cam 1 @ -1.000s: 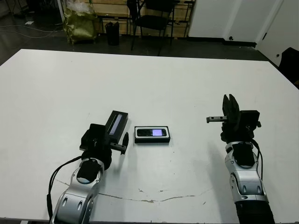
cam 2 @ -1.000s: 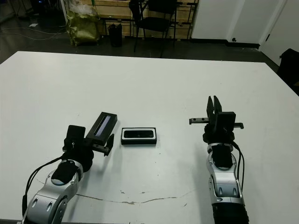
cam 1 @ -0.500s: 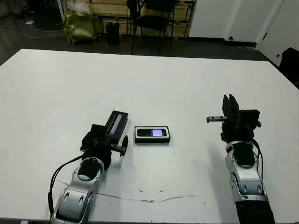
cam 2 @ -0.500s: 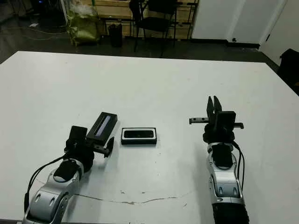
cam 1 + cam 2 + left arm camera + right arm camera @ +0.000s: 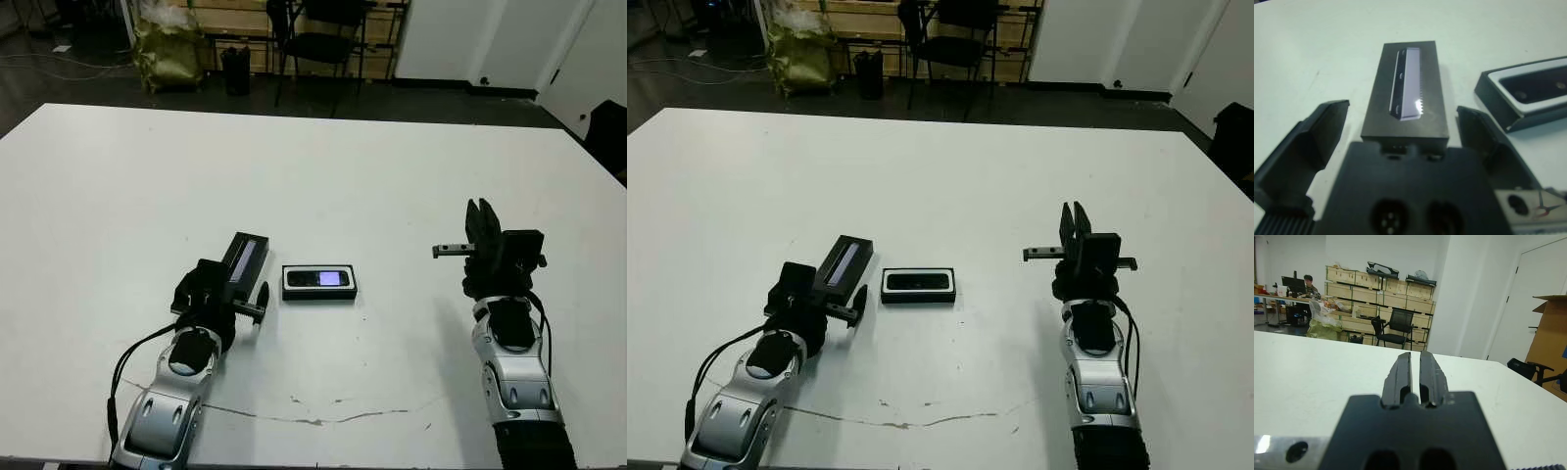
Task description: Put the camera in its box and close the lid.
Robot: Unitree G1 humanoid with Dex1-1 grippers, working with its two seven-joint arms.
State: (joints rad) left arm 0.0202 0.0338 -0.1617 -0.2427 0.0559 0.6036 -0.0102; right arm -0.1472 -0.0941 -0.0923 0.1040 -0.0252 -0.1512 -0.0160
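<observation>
Left gripper [image 5: 1400,147] spread wide around the near end of the lid [image 5: 1407,88], lower left, not yet clamped. Camera [image 5: 319,278] sits in the box [image 5: 319,293], centre: lid remains. Right gripper [image 5: 1415,374] pinched empty, mid-right.

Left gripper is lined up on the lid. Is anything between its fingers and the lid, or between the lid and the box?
Nothing visible but the gripper's own right finger. The left gripper is open, its fingers either side of the lid with bare table between. The box, the camera already inside, lies just beside the lid with the gripper's right finger between.
</observation>
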